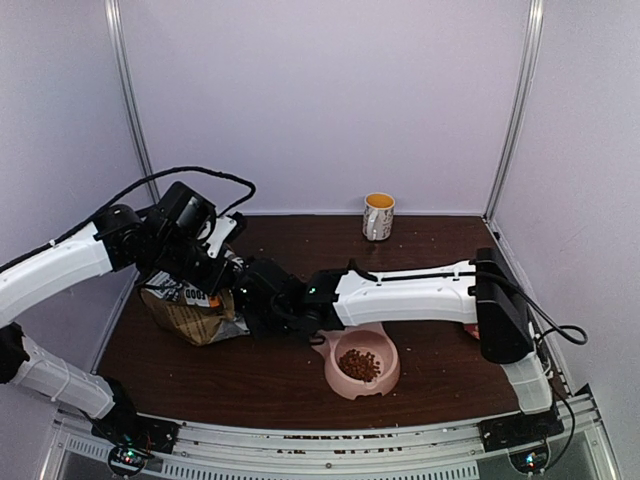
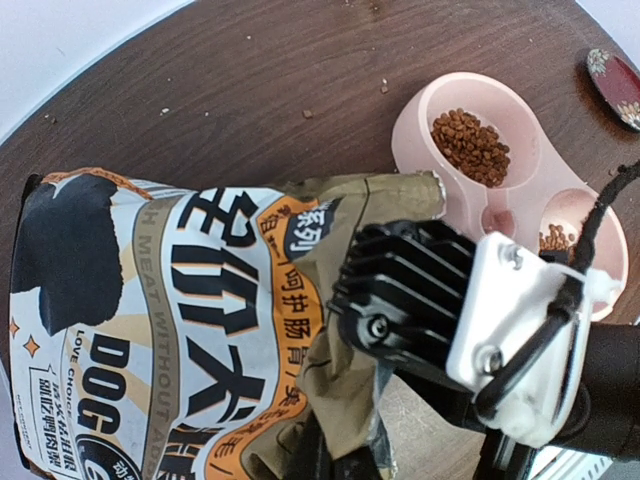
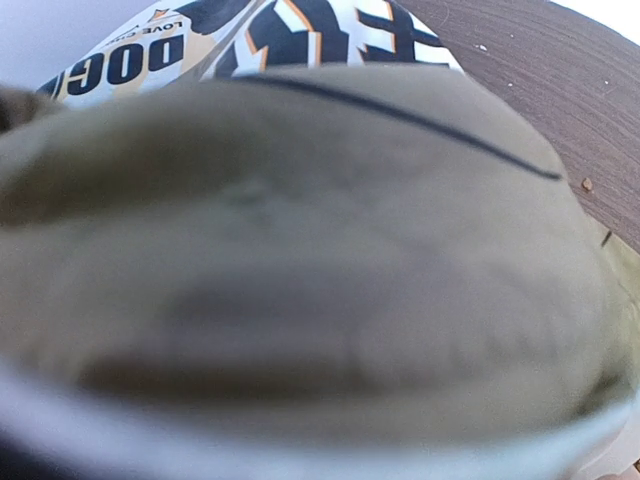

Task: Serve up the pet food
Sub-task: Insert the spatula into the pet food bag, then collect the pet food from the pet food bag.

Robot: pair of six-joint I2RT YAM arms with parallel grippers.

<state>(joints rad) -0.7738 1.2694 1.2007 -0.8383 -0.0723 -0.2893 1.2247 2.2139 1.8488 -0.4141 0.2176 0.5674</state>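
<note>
Two arms meet over a printed paper bag (image 1: 190,312) on the left part of the dark wooden table (image 1: 440,372). The left gripper (image 1: 213,272) comes down onto the bag from the left and behind. The right gripper (image 1: 252,303) reaches across from the right and presses against the bag's crumpled top edge.

I cannot tell whether either set of jaws is spread or clamped. In the left wrist view the bag's folds and the black finned body of the other arm cover the fingertips. The right wrist view is filled by a blurred olive-brown stretch of bag, with only a strip of label and a corner of table showing.

The pet food (image 1: 360,365) lies as a heap of small reddish-brown pellets in the near compartment of a pink double bowl (image 1: 333,381). The bowl sits just right of the bag, partly under the right forearm. The left wrist view shows a few more pellets in the bowl's other compartment and some crumbs loose on the table nearby.

A mug (image 1: 378,216) with a yellow inside stands upright at the back edge, well apart from the rest.
</note>
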